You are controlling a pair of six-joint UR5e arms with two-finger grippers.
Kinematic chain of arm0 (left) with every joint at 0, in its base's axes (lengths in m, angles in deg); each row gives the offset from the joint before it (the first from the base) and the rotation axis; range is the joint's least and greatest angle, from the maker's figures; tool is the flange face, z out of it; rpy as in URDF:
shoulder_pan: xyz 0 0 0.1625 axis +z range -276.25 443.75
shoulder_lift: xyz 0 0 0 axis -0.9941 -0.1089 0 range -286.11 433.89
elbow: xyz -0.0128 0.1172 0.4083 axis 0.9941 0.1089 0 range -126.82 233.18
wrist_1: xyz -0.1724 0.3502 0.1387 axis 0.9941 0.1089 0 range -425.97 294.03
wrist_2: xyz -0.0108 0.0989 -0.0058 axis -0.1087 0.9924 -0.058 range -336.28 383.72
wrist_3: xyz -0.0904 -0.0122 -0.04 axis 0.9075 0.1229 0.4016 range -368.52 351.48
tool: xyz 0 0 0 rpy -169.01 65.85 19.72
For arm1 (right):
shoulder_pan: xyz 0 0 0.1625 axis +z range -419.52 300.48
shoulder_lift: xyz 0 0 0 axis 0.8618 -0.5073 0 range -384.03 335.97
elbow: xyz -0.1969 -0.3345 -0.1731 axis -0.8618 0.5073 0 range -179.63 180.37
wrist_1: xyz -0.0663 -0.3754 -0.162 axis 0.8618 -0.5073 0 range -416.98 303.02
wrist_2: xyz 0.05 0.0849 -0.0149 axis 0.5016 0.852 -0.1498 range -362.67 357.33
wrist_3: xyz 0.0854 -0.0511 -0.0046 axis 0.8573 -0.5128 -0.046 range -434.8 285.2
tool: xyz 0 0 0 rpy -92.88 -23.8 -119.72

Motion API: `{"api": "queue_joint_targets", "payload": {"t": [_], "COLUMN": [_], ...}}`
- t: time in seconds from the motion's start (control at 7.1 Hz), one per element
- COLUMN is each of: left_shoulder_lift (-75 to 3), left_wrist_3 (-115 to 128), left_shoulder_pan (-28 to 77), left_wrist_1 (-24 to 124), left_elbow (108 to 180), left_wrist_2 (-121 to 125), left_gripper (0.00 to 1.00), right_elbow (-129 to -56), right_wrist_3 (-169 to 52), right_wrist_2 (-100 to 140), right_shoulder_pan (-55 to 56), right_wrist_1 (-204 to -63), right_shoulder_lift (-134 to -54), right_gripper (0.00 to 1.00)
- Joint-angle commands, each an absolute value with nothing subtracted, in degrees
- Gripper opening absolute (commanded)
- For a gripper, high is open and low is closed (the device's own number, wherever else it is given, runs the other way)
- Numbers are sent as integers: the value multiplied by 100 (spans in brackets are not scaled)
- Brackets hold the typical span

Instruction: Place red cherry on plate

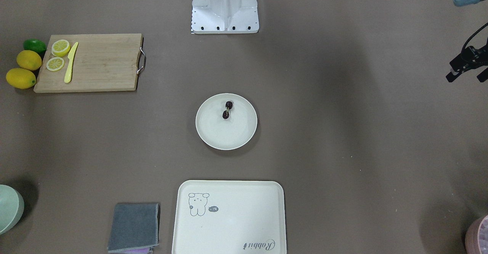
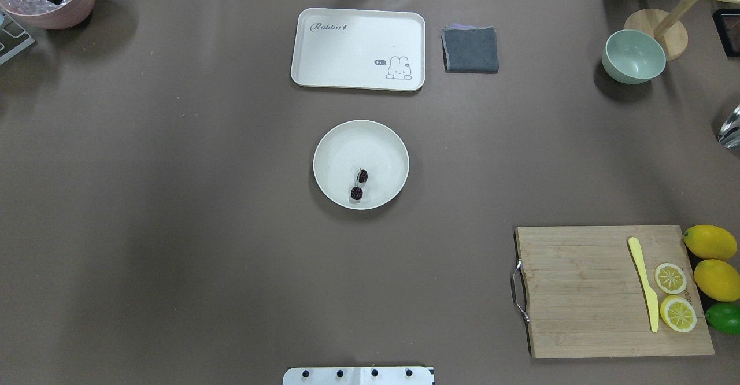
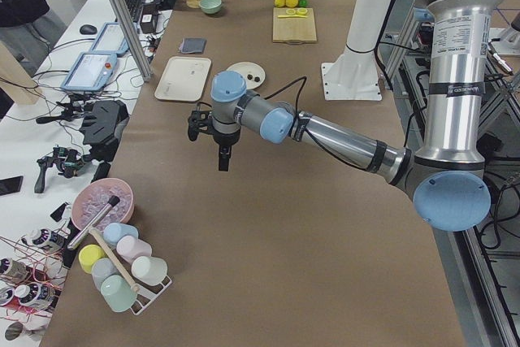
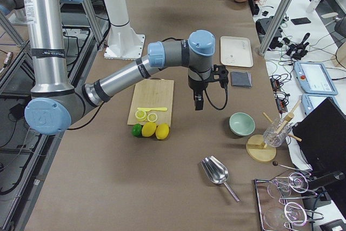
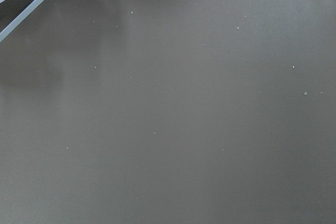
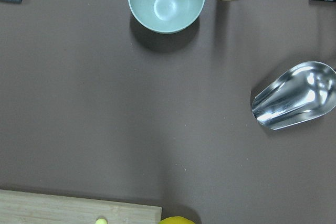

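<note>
The red cherry [image 1: 227, 109], a pair of tiny dark fruits on one pale stem, lies inside the round cream plate [image 1: 225, 137] at the table's middle, on the half nearer the robot. In the overhead view the cherry [image 2: 359, 184] and the plate [image 2: 352, 139] show the same. My left gripper [image 1: 466, 77] hangs far off to the robot's left of the plate, open and with nothing in it. My right gripper [image 4: 198, 104] hovers above the table near the cutting board, seen only from the side; it is open.
A wooden cutting board [image 2: 578, 292] with lemon slices and a yellow knife [image 2: 644, 289] sits at the right, whole lemons [image 2: 714, 261] beside it. Across the table lie a rabbit tray [image 2: 347, 44], grey cloth [image 2: 470, 50], green bowl [image 2: 633, 56] and metal scoop [image 6: 294, 95].
</note>
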State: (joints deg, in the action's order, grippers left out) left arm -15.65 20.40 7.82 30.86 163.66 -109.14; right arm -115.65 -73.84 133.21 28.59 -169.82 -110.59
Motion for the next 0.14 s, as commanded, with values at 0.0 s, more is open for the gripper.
{"api": "queue_joint_targets", "payload": {"t": [0.0], "left_shoulder_lift": [-1559], "left_wrist_3": [1987], "left_shoulder_pan": [755], "left_wrist_1": [3080], "left_elbow": [16375], "left_wrist_2": [-10917], "left_gripper": [98], "right_elbow": [-11582], "right_wrist_3": [-7383], "right_wrist_2": [13321], "right_shoulder_pan": [2864], "right_wrist_1": [-16984], "right_shoulder_lift": [-11051], "right_gripper": [99]}}
